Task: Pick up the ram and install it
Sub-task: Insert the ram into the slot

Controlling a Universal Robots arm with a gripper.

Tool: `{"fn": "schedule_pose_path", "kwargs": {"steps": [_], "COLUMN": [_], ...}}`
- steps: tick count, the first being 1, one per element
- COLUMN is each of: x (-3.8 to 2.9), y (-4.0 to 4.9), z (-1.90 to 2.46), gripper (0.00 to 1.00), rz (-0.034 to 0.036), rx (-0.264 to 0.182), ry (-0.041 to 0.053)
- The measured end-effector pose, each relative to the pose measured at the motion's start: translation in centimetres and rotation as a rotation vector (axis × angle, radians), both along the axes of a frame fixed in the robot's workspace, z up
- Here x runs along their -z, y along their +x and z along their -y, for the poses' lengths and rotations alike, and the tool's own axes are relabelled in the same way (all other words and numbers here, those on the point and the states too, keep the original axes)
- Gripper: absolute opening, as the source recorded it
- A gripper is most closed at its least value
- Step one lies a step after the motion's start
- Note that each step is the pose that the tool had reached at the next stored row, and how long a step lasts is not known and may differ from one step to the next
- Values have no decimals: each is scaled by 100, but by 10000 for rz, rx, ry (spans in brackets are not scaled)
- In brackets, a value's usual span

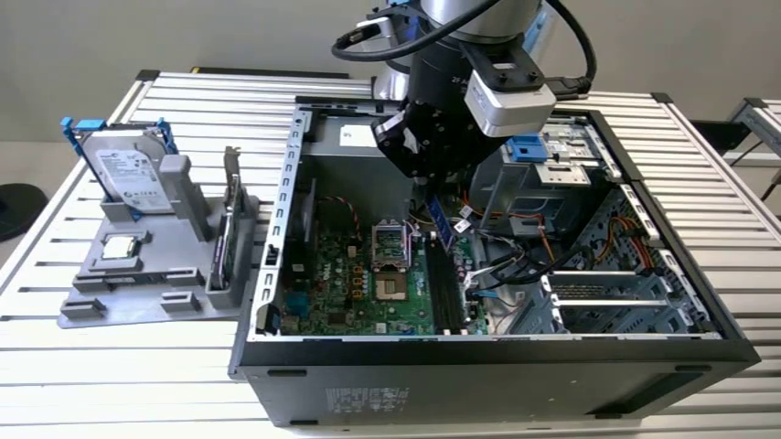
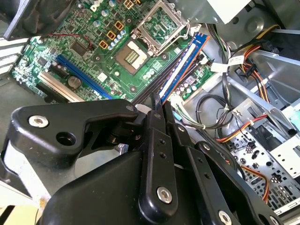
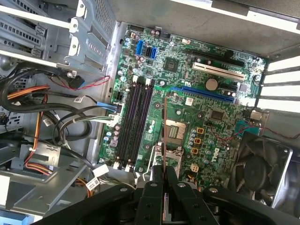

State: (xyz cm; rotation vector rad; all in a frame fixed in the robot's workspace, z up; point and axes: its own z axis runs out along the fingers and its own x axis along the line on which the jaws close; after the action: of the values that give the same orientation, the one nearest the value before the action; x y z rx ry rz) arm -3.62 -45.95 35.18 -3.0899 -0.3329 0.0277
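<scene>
Ram [image 1: 447, 224] clamped upright in gripper [image 1: 433, 187], hanging just above the motherboard [image 1: 366, 293]

In the exterior view the gripper [image 1: 433, 183] covers the upper end of the ram [image 1: 447, 227]; the lower part is exposed. In the first wrist view the ram [image 3: 165, 122] presents edge-on as a thin line; chips and label cannot be told; its held end is hidden between the fingers [image 3: 149, 201]. The arm [image 1: 470, 27] is cut off by the exterior view's top edge; the grey holder [image 1: 159, 274] hides the base of the hard drive [image 1: 123, 169].
</scene>
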Motion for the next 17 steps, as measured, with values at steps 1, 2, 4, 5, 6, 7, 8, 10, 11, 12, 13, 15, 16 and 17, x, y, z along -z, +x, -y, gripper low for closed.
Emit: {"fn": "schedule_pose_path", "kwargs": {"steps": [1, 2, 4, 5, 6, 7, 8, 10, 11, 12, 13, 15, 16, 17], "x": [0, 0, 2, 4, 5, 7, 9, 11, 12, 13, 15, 20, 22, 23], "y": [0, 0, 0, 0, 0, 0, 0, 0, 0, 0, 0, 0, 0, 0], "z": [0, 0, 0, 0, 0, 0, 0, 0, 0, 0, 0, 0, -1, 0], "gripper": [0, 0, 0, 0, 0, 0, 0, 0, 0, 0, 0, 0, 0, 0], "rz": [0, 0, 0, 0, 0, 0, 0, 0, 0, 0, 0, 0, -1, -1], "rx": [0, 1, 62, 146, 225, 295, 352, 456, 502, 547, 590, 647, 663, 674], "ry": [0, 0, -1, 0, 0, 0, 0, 0, 0, 0, 0, -2, -5, -6]}}
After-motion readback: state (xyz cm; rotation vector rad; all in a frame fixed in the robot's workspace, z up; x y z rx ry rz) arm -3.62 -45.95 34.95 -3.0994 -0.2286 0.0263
